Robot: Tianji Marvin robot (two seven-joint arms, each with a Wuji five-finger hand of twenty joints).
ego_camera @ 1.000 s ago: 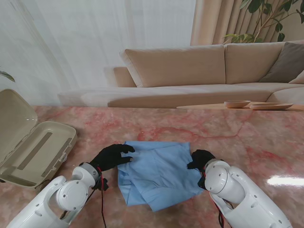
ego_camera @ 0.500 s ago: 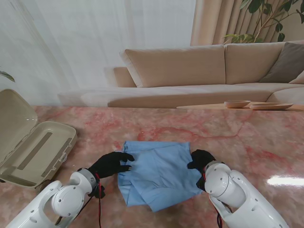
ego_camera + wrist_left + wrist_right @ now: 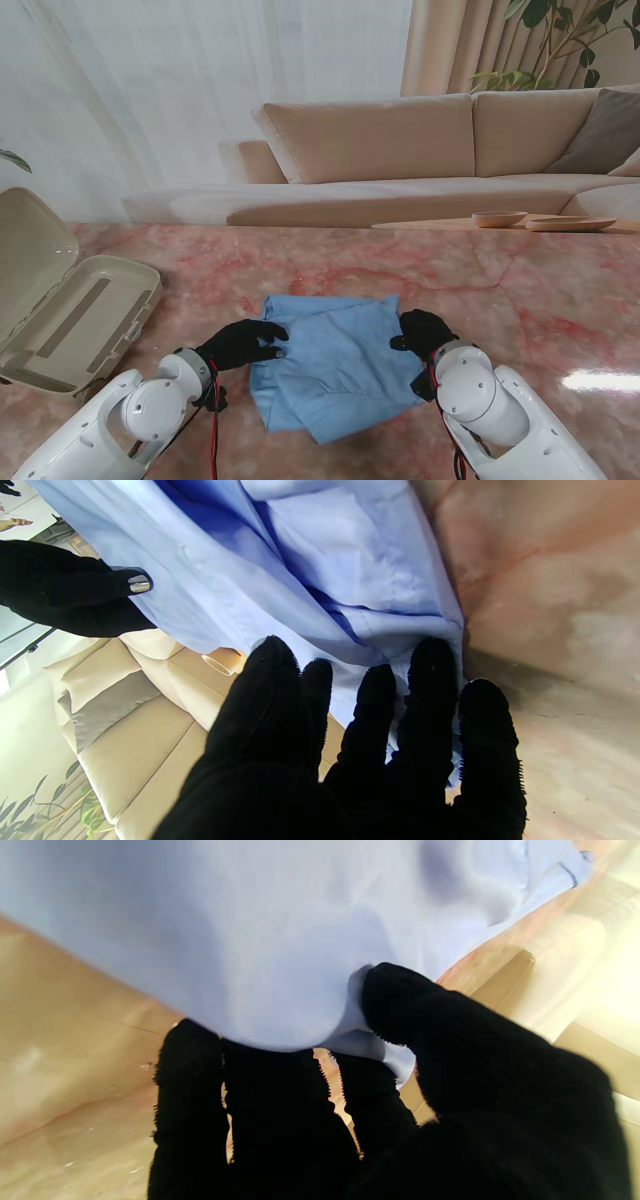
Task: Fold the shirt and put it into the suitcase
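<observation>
The light blue shirt [image 3: 335,362] lies roughly folded on the pink marble table [image 3: 520,290], between my two black-gloved hands. My left hand [image 3: 243,343] sits at the shirt's left edge. In the left wrist view its fingers [image 3: 430,680] are spread and lie against the hem of the shirt [image 3: 320,565], with no cloth pinched. My right hand [image 3: 422,333] is at the right edge. There the thumb [image 3: 400,1000] presses the shirt [image 3: 240,940] onto the fingers beneath. The beige suitcase [image 3: 75,310] lies open at the far left.
A beige sofa [image 3: 400,140] runs behind the table, with a low wooden table holding shallow bowls [image 3: 500,218] to its right. Bare marble surrounds the shirt, also between it and the suitcase. A bright glare patch [image 3: 600,380] lies at the right.
My left hand stayed at the shirt's left edge, dipping a little. The right hand shifted slightly farther from me while holding the right edge. The shirt barely moved.
</observation>
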